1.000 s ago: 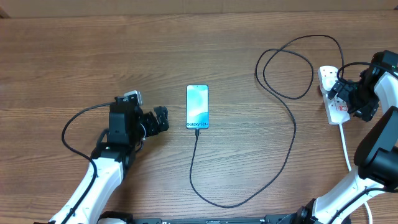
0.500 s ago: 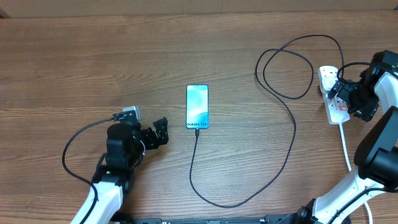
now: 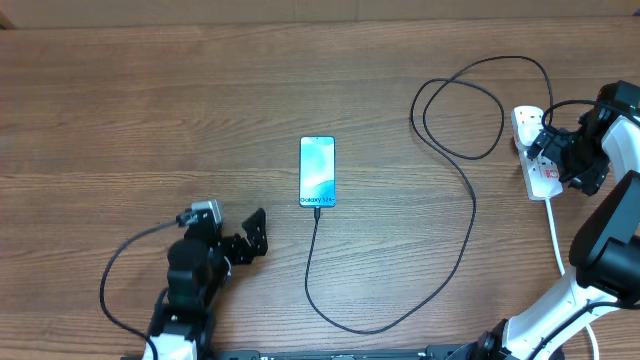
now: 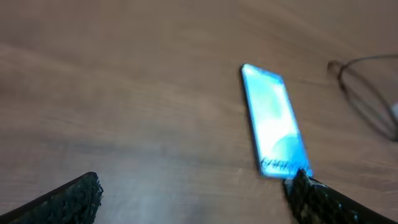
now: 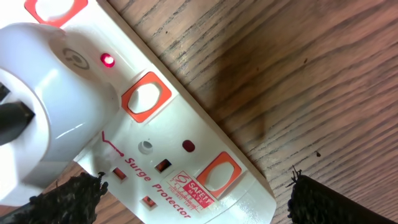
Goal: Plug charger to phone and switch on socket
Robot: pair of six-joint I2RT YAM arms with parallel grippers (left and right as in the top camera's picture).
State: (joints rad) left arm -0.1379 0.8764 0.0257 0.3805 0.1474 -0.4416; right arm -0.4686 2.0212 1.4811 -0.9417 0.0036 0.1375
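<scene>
The phone (image 3: 317, 171) lies face up mid-table, its blue-teal screen lit; it also shows blurred in the left wrist view (image 4: 273, 121). The black charger cable (image 3: 470, 215) runs from the phone's near edge, loops right and reaches the white socket strip (image 3: 543, 182). My left gripper (image 3: 252, 235) is open and empty, left of and nearer than the phone, its fingers apart in the left wrist view (image 4: 193, 199). My right gripper (image 3: 548, 152) hovers open over the socket strip (image 5: 186, 155). A red light (image 5: 108, 60) glows beside a white adapter (image 5: 50, 106) seated in the strip.
The strip's thick white cord (image 3: 556, 240) runs toward the front edge on the right. The charger cable makes a double loop (image 3: 460, 110) at the back right and a wide bend (image 3: 360, 328) near the front. Orange-framed switches (image 5: 145, 98) sit on the strip.
My left arm has drawn back toward the front edge, away from the phone, gripper still open. The right arm, phone and cable have not moved.
</scene>
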